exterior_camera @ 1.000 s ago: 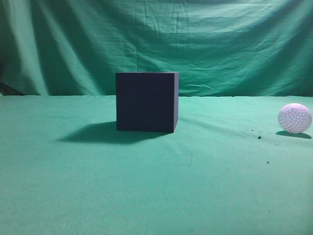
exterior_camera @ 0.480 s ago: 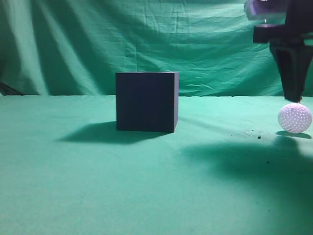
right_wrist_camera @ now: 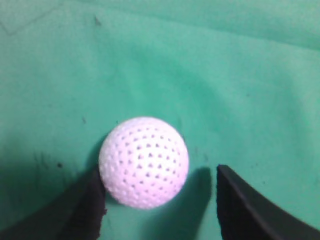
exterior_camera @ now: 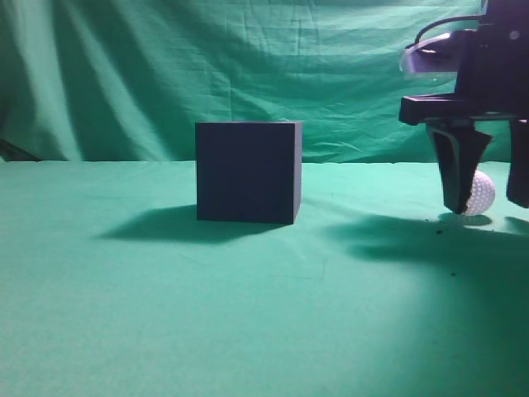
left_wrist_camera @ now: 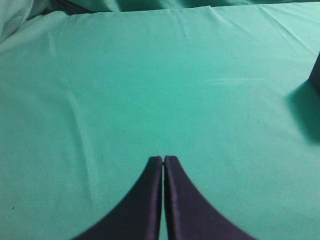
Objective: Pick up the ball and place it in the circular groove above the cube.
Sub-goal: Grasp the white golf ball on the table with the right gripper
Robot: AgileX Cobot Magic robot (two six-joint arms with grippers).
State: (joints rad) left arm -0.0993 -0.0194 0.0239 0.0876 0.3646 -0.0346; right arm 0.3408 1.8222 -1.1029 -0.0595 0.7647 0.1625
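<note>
The dark navy cube (exterior_camera: 247,171) stands on the green cloth at the middle of the exterior view; its top face is hidden. The white dimpled ball (exterior_camera: 480,193) lies on the cloth at the far right. My right gripper (exterior_camera: 488,203) is open and down at the cloth, one finger on each side of the ball. In the right wrist view the ball (right_wrist_camera: 144,162) sits between the open fingers (right_wrist_camera: 159,185), against the left finger and apart from the right one. My left gripper (left_wrist_camera: 163,159) is shut and empty over bare cloth; a corner of the cube (left_wrist_camera: 315,75) shows at the right edge.
A green cloth (exterior_camera: 248,314) covers the table and hangs as a backdrop (exterior_camera: 248,66) behind. A few small dark specks (exterior_camera: 438,231) lie on the cloth near the ball.
My right gripper has come down from above the ball and now straddles it at cloth level. The ball sits a little further left than before. The cube has not moved.
</note>
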